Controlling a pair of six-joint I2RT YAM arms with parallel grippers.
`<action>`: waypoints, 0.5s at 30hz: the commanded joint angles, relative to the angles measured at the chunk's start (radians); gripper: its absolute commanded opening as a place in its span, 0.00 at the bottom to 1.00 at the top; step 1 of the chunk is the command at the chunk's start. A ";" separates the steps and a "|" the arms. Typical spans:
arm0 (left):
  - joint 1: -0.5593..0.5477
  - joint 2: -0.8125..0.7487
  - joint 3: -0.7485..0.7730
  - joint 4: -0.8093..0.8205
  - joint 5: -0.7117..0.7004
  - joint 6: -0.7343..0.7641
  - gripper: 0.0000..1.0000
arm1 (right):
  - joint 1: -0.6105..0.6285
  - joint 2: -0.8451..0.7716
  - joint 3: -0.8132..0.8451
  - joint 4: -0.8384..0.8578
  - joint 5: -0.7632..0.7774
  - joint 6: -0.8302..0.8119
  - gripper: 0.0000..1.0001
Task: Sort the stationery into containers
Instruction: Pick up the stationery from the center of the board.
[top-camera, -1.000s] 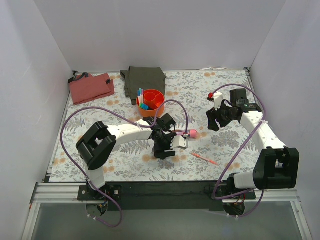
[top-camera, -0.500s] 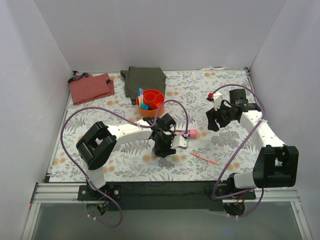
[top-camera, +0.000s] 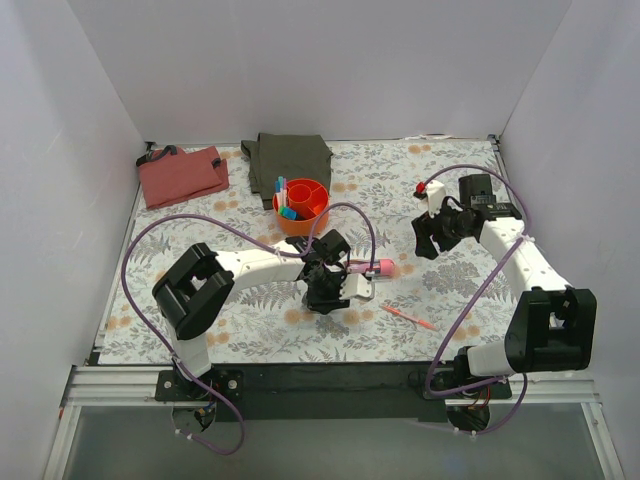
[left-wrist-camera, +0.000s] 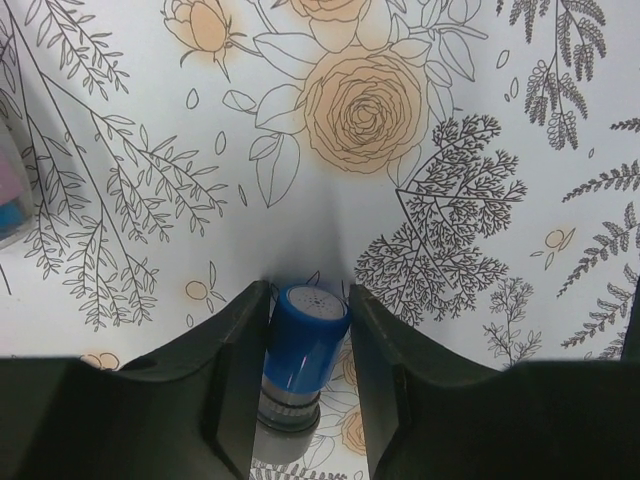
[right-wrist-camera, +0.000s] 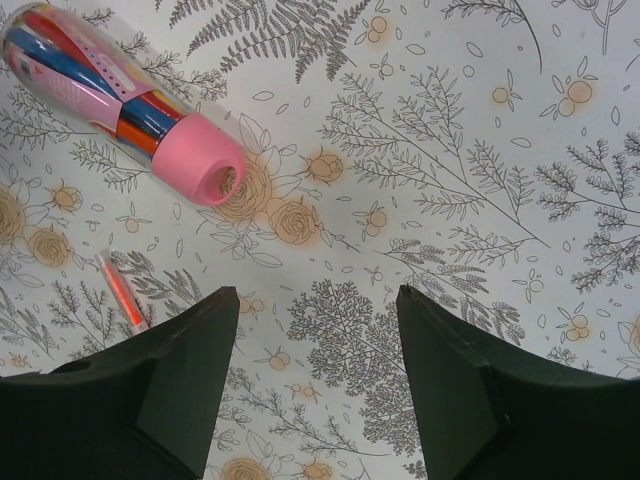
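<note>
My left gripper (top-camera: 326, 300) (left-wrist-camera: 308, 300) is shut on a short blue-grey cylinder (left-wrist-camera: 300, 350), blue cap outward, held just above the floral mat. The fat pink tube (top-camera: 372, 267) lies just right of it; in the right wrist view (right-wrist-camera: 130, 110) it is a clear tube with a pink cap and coloured pens inside. A thin orange-red pen (top-camera: 408, 317) (right-wrist-camera: 120, 292) lies on the mat nearer the front. My right gripper (top-camera: 426, 245) (right-wrist-camera: 315, 320) is open and empty, hovering right of the pink tube. The orange bowl (top-camera: 301, 204) holds several pens.
A folded olive-green cloth (top-camera: 290, 160) lies behind the bowl. A folded red cloth (top-camera: 182, 175) lies at the back left. White walls enclose the mat on three sides. A purple cable (top-camera: 355, 215) loops over the mat near the bowl.
My left gripper has closed on the cylinder. The right gripper has moved a little toward the back. The pink tube and orange-red pen have not moved.
</note>
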 joint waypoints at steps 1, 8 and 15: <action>0.006 -0.013 0.044 0.010 -0.001 -0.013 0.11 | -0.003 0.010 0.067 -0.004 0.013 0.004 0.73; 0.180 0.033 0.463 -0.103 0.184 -0.164 0.00 | -0.006 0.047 0.148 -0.061 0.045 -0.016 0.72; 0.337 0.049 0.673 0.198 0.323 -0.436 0.00 | -0.007 0.090 0.197 -0.061 0.084 -0.010 0.72</action>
